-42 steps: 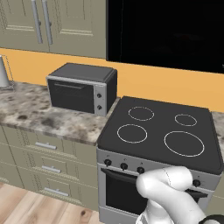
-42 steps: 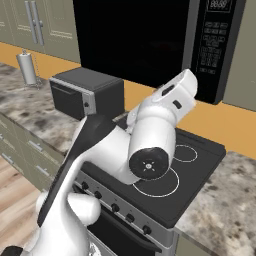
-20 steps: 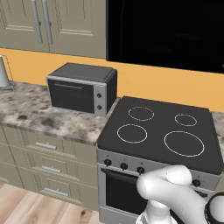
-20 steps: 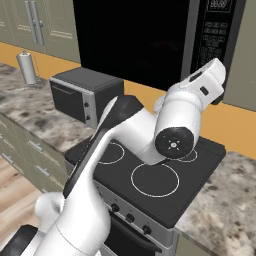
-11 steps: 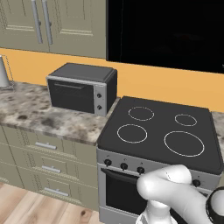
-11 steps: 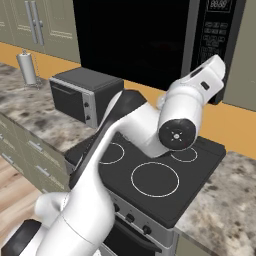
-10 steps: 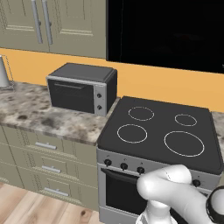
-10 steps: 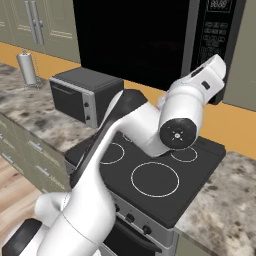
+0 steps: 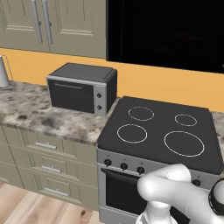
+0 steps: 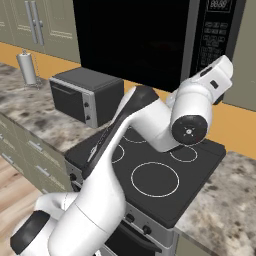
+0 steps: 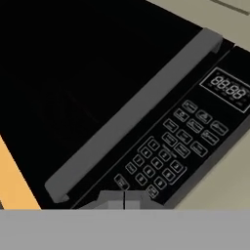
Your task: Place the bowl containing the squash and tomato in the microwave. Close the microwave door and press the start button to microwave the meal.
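Here the microwave [image 10: 150, 40] hangs above the stove [image 10: 155, 175], a wide all-black box whose closed microwave door [image 11: 73, 83] is a glossy black panel with a long grey bar handle [image 11: 136, 112] running along one edge. In the hand view, rolled so the appliance lies on a diagonal, the keypad [image 11: 166, 156] sits beside that handle, rows of small outlined buttons with a digital display [image 11: 228, 89] toward 2 o'clock. The gripper [image 11: 124, 201] shows at 6 o'clock, its two tips pressed together with nothing between them, right at the lowest buttons of the keypad; contact cannot be told. The right base view shows the white arm reaching up to the control strip at 1 o'clock. The left base view adds the grey-topped toaster oven [image 9: 83, 89] on the speckled counter [image 9: 39, 116] at 9 o'clock.
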